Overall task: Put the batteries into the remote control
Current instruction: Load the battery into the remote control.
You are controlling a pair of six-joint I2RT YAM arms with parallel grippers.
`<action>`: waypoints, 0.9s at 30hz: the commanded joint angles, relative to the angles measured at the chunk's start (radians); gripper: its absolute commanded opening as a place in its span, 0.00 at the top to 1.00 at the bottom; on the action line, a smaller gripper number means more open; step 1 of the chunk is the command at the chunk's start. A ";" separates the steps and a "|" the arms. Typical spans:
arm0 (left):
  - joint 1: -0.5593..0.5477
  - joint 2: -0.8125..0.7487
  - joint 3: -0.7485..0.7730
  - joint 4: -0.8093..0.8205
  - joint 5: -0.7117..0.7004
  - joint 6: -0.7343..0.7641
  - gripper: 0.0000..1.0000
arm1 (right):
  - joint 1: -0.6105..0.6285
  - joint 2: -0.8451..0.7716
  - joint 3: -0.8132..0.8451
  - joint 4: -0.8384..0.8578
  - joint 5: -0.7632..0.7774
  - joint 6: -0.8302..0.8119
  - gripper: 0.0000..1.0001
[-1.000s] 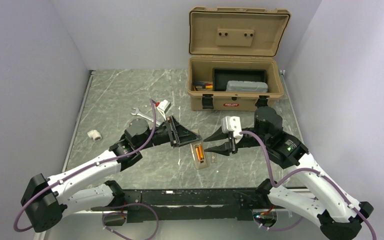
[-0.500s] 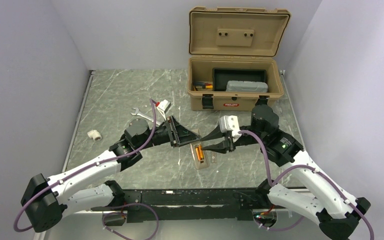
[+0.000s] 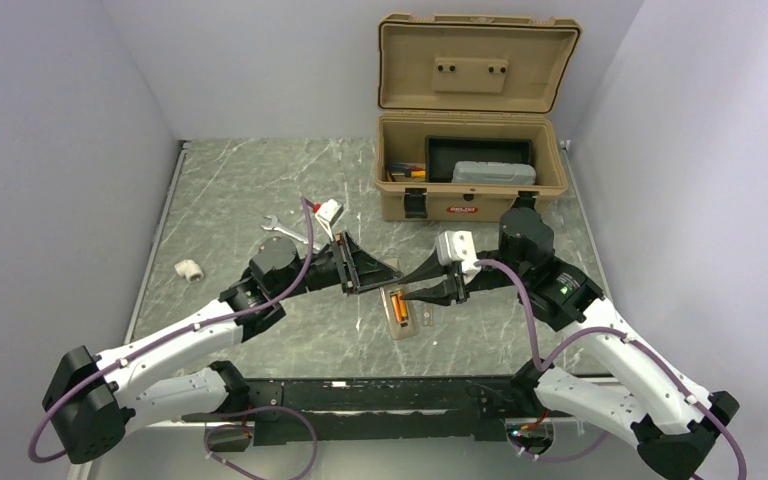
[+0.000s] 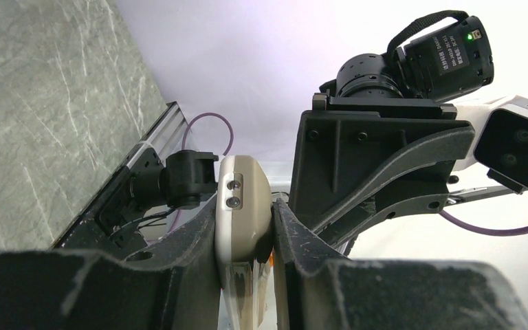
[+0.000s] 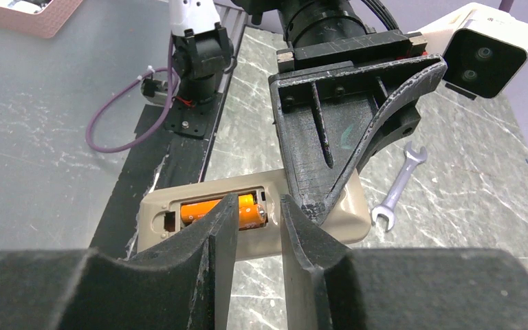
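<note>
The remote control is held above the table with its grey-tan back up and its battery bay open. Two orange batteries lie in the bay; they show in the right wrist view. My left gripper is shut on the remote's far end, and its jaws squeeze the tan body. My right gripper hovers over the bay from the right. Its fingers stand a narrow gap apart with nothing between them, just above the batteries' end and the remote.
A silver wrench lies left of the remote and also shows in the right wrist view. A small white fitting sits at the far left. An open tan tool case stands at the back right. The red-and-white item near the wrench is the camera on my left gripper, with its plug.
My right gripper has moved left over the battery bay, and its fingers have narrowed slightly. The left gripper and the remote have not moved.
</note>
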 commanded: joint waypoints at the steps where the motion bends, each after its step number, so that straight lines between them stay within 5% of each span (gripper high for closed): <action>1: 0.003 -0.002 0.015 0.077 0.013 -0.017 1.00 | -0.003 -0.001 0.013 0.050 -0.032 -0.006 0.69; 27: 0.003 0.007 0.017 0.090 0.014 -0.022 1.00 | -0.004 0.002 -0.025 0.001 -0.056 -0.005 0.71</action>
